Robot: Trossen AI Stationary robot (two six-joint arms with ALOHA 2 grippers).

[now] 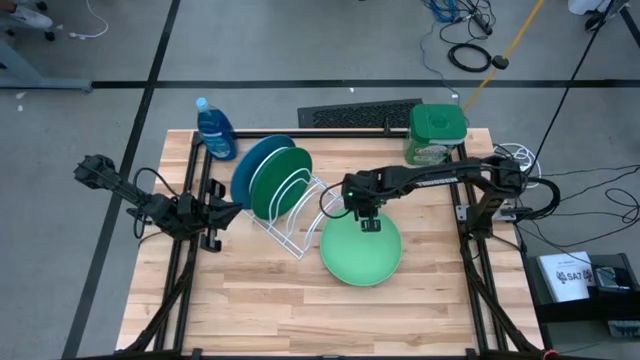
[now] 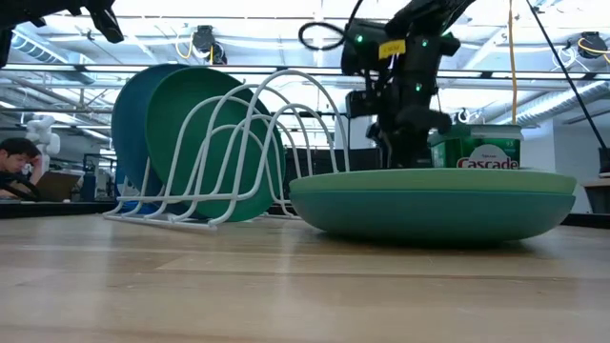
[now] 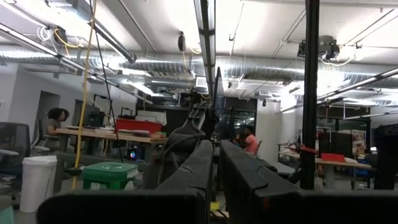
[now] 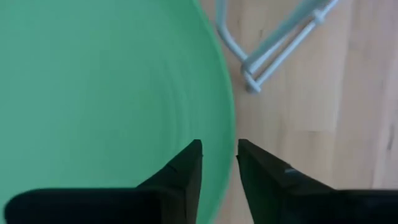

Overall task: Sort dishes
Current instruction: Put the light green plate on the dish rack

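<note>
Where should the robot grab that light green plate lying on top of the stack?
Probably by its rim. The light green plate lies flat on a teal plate, so only its thin edge gives two fingers a pinch. The right gripper already hangs above the edge nearest the white wire rack, fingers straddling it, so coming straight down there looks best.

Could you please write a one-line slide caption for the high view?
Right gripper poised over the light green plate, two plates standing in the rack.
</note>
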